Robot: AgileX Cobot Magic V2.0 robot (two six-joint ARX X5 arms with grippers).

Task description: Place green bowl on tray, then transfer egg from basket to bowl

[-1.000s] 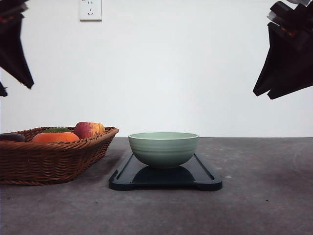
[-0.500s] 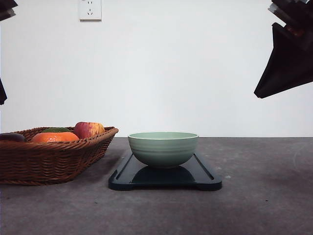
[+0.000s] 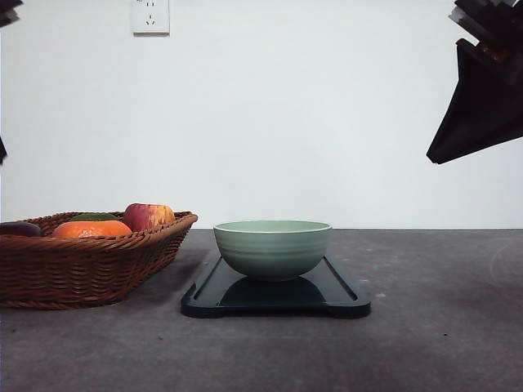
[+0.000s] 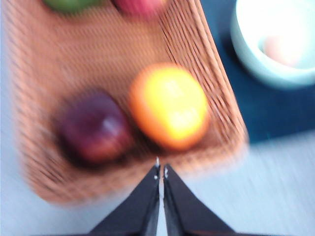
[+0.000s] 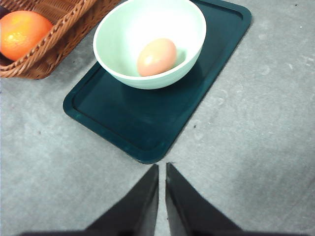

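The green bowl stands on the dark tray at the table's middle. In the right wrist view a tan egg lies inside the bowl on the tray. The wicker basket sits to the left of the tray. My right gripper is shut, high above bare table in front of the tray. My left gripper is shut and empty above the basket's rim; that view is blurred. The right arm hangs at the upper right of the front view.
The basket holds an orange, a red apple, a green fruit and a dark purple fruit. A wall socket is on the white wall behind. Grey table stretches right of the tray.
The left arm has moved mostly out of the front view's upper left. The right arm has hardly moved. Bowl, tray and basket have stayed put.
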